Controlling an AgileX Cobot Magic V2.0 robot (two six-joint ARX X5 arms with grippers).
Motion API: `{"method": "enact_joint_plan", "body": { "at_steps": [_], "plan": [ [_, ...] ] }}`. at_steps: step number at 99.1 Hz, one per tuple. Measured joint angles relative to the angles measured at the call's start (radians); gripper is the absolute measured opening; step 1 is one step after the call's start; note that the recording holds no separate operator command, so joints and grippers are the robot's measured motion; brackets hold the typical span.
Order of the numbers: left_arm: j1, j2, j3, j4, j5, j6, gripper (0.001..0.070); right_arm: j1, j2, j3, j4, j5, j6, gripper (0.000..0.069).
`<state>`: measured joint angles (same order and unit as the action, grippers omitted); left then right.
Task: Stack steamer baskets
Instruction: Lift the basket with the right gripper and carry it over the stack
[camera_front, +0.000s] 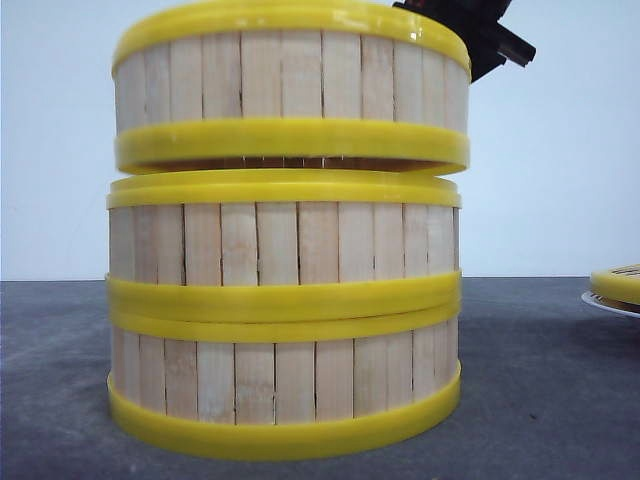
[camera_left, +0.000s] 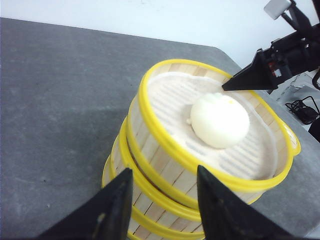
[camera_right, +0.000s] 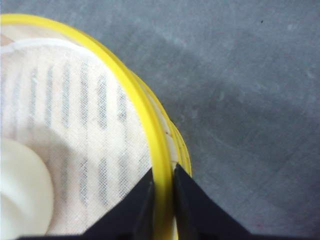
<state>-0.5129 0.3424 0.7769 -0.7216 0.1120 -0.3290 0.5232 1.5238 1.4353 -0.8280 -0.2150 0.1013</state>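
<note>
Nearest the front camera, two steamer baskets (camera_front: 285, 330) sit stacked on the grey counter (camera_front: 540, 380), and the top basket (camera_front: 290, 90) hangs tilted just above them in the right tool (camera_right: 163, 192), which is pinched on its yellow rim. I judge it should be levelled and centred before lowering, so the rims seat evenly and the bun (camera_left: 220, 120) stays put. The left tool (camera_left: 162, 200) hovers open near the stack's side, while a white plate (camera_front: 612, 300) carrying something yellow-rimmed lies well apart to the right, obstructing nothing.
</note>
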Motion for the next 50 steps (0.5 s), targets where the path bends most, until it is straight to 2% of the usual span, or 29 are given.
{"method": "enact_joint_plan", "body": {
  "at_steps": [50],
  "plan": [
    [0.0, 0.0, 0.0, -0.004, 0.0, 0.0, 0.0231, 0.019, 0.036, 0.0, 0.013, -0.006, -0.002, 0.0036]
  ]
}}
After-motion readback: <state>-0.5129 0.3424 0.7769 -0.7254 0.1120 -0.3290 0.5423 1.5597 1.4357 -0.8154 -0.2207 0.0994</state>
